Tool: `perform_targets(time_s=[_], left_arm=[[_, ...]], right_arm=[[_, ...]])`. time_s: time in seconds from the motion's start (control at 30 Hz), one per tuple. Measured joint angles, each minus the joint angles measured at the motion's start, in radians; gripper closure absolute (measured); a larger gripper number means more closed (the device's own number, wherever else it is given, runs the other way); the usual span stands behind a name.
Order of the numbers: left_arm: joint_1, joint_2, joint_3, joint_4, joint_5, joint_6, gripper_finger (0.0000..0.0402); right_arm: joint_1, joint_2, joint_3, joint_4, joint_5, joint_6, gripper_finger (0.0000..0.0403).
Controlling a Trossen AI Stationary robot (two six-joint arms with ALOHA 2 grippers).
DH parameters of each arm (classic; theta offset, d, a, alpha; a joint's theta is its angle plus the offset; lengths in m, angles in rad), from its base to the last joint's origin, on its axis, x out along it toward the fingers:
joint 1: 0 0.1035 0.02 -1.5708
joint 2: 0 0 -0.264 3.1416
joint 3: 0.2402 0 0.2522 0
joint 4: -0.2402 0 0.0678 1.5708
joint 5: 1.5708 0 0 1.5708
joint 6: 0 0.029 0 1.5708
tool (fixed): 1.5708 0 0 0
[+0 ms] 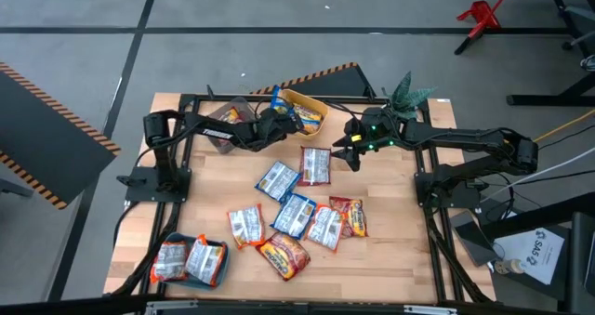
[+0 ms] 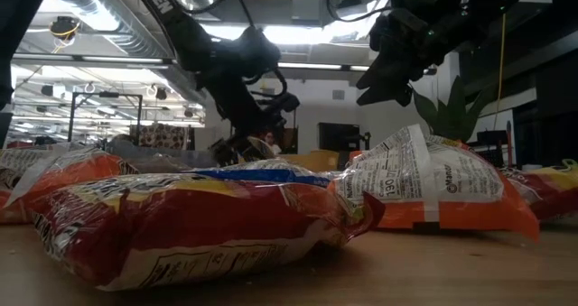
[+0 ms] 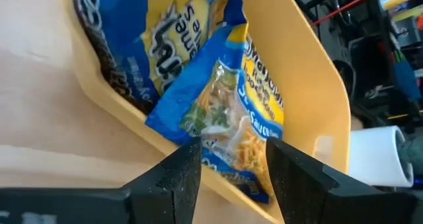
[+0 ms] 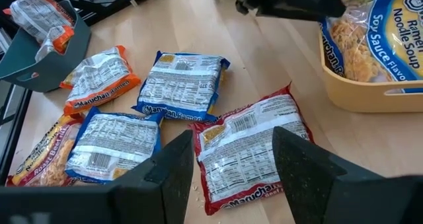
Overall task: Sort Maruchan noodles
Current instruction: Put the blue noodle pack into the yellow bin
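Observation:
A blue-and-yellow noodle packet (image 3: pixel 228 98) lies tilted inside the yellow bin (image 1: pixel 314 104) at the table's far side. My left gripper (image 3: pixel 228 151) is part open near its lower end. A second blue-yellow packet (image 3: pixel 158 39) lies inside the bin. My right gripper (image 4: pixel 231 141) hovers open above a red-edged silver packet (image 4: pixel 254 145) that lies flat on the table near the bin. Several more noodle packets (image 1: pixel 295 213) lie flat and scattered across the middle of the table. My left gripper holds its two fingers apart near the bin's rim, pinching no packet. The fingers slant downward toward the bin. The packet tilts up away from them, lying inside the bin, behind its near rim.
A teal bin (image 1: pixel 221 276) at the near left corner holds two orange packets. A grey bin (image 1: pixel 223 137) sits under my left arm at the far left. A plant (image 1: pixel 406 94) stands behind my right arm. Bare wood shows along the near edge.

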Motion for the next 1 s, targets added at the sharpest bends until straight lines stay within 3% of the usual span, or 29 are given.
perform_targets(time_s=[0.2,0.37,0.5,0.63,0.7,0.83,1.0], left_arm=[[0.021,0.006,0.000,0.004,0.008,-0.024,0.0239],[0.028,-0.039,0.000,0.033,0.085,0.030,0.0239],[0.027,-0.130,0.000,0.000,0.233,0.161,0.0239],[0.024,-0.240,0.000,-0.152,0.431,0.288,0.0239],[0.009,-0.291,0.000,-0.270,0.481,0.333,0.0239],[-0.057,-0.391,0.000,-0.522,0.468,0.383,0.0239],[-0.172,-0.451,0.000,-0.667,0.364,0.395,0.0239]], right_arm=[[0.000,0.000,0.000,0.000,0.000,0.000,0.0212],[0.000,0.000,0.000,0.000,-0.001,0.000,0.0212],[0.000,0.000,0.000,-0.001,-0.028,0.000,0.0212],[0.001,0.000,0.000,-0.001,-0.058,-0.001,0.0212],[0.009,0.006,0.000,0.010,-0.042,-0.001,0.0212],[0.056,0.068,0.001,0.110,0.012,-0.015,0.0212],[0.156,0.196,0.000,0.259,0.038,0.024,0.0212]])
